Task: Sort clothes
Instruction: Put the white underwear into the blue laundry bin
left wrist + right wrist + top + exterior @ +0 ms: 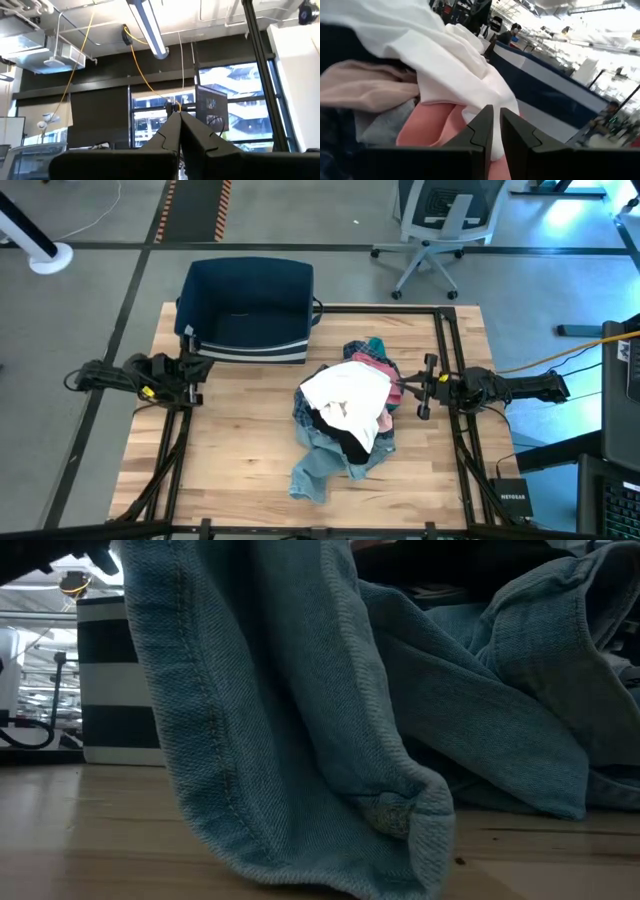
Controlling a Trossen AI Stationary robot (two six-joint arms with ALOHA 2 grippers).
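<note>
Mostly heaped mid-table: white cotton shirt (345, 392) on top, pink top (432, 125) and black piece (340, 438) half buried, light-blue denim jeans (300, 740) spilling toward the front edge. Right gripper (493, 127) at the pile's edge, fingers nearly closed, gripping nothing visible. Left gripper (179, 131) beside the navy fabric bin (250, 305), fingers pressed together, empty.
</note>
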